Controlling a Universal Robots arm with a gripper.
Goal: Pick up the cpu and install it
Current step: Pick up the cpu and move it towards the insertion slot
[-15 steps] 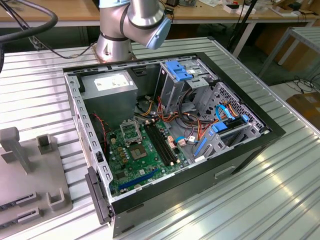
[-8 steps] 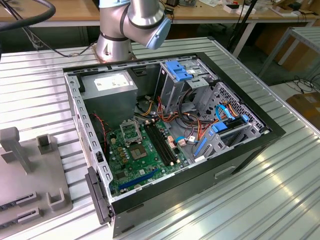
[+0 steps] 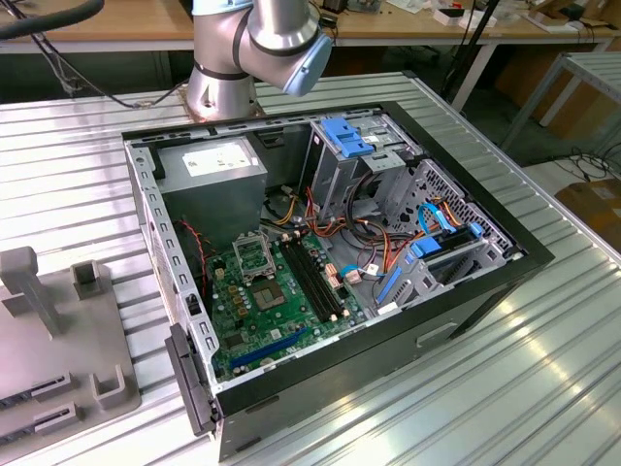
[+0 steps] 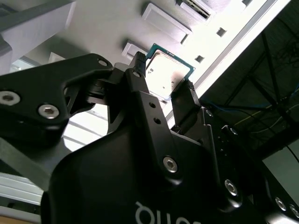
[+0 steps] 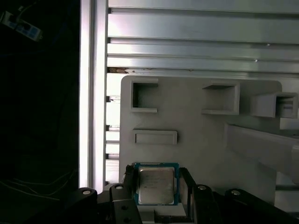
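Note:
The cpu (image 5: 156, 185) is a small square chip with a pale metal face and a green rim. It sits between the two black fingers of my gripper (image 5: 157, 189), which press against its opposite edges. In the second wrist view the cpu (image 4: 167, 70) shows from below, with the gripper (image 4: 163, 77) shut on it. Behind it lies the grey fixture plate (image 5: 196, 126). I cannot tell whether the chip still rests on the plate. The metal-framed socket (image 3: 254, 254) lies on the green motherboard (image 3: 281, 306) inside the open computer case (image 3: 485, 282).
The grey fixture plate (image 3: 58, 340) with raised blocks lies at the exterior view's left on the ribbed metal table (image 3: 505, 388). The arm's base (image 3: 221, 87) stands behind the case. Cables, drive bays and memory slots crowd the case interior.

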